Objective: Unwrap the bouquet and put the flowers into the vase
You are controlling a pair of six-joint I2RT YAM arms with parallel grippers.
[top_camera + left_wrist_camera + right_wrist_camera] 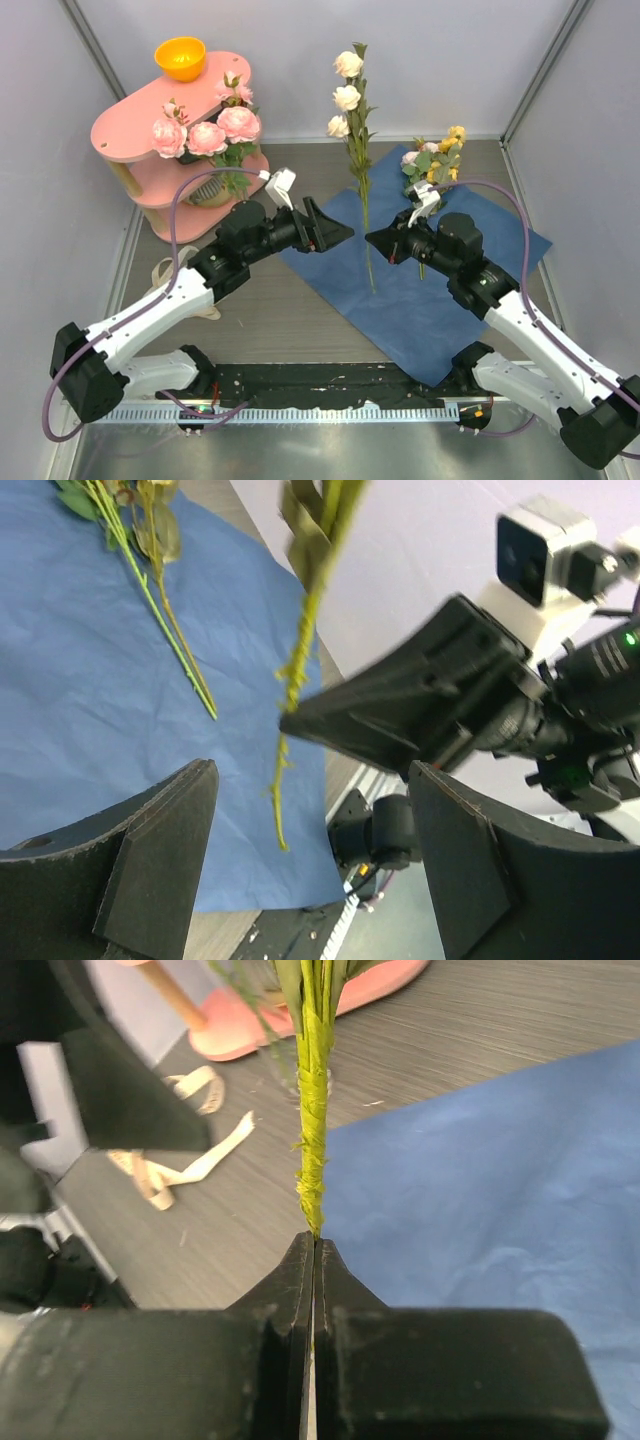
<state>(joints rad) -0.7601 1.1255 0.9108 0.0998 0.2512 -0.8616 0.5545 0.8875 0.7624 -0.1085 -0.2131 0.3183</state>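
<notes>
My right gripper [372,240] [315,1245] is shut on the green stem [312,1140] of a tall stalk of cream flowers [347,97], which it holds upright over the blue paper [440,300]. Facing it from the left, my left gripper [340,232] [315,865] stands open, and the stem [297,660] hangs just beyond the gap between its fingers without touching them. More flowers [437,158], yellow and pink, lie on the far part of the paper; their stems [170,640] show in the left wrist view. The paper is spread flat. I cannot make out the vase.
A pink three-level shelf [135,125] stands at the back left with an orange bowl [181,57] on top and pink roses [207,133] in front of it. A loose cream ribbon [165,275] [190,1160] lies on the table left of the paper.
</notes>
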